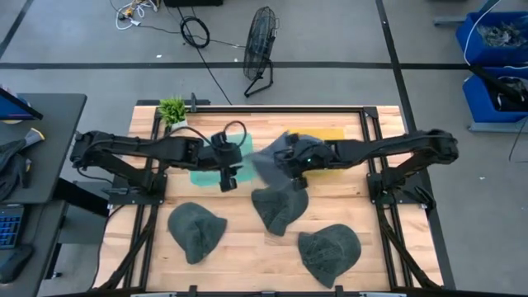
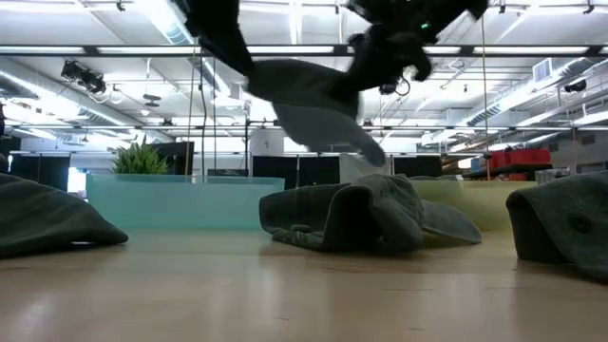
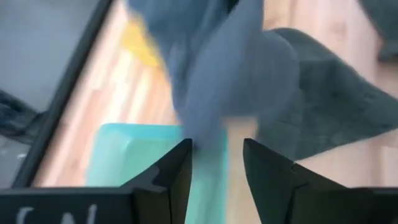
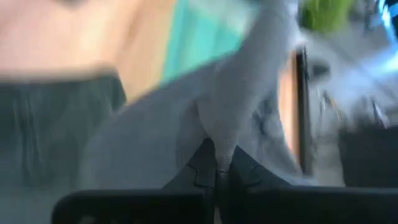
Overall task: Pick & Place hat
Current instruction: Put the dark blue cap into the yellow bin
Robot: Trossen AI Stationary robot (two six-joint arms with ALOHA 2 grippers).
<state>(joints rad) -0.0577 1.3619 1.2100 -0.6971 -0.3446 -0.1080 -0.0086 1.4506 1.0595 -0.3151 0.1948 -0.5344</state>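
My right gripper is shut on a light grey hat, held in the air above the table's middle; the hat also shows in the low view. My left gripper is open over the teal tray, just left of the hat. In the left wrist view the hat's lower edge hangs just ahead of the gap between the open fingers. Three darker grey-green hats lie on the table: one in the middle, one near left, one near right. My right gripper pinches a bunched fold of the light grey hat between its two shut fingers, coming from the table's right. The hat is lifted clear of the table and spreads out slack to the left of the fingers. Whether my left gripper touches the hat, I cannot tell.
A yellow tray lies at the far right of the table, behind my right arm. A small green plant stands at the far left corner. The black frame rails run along the table's sides.
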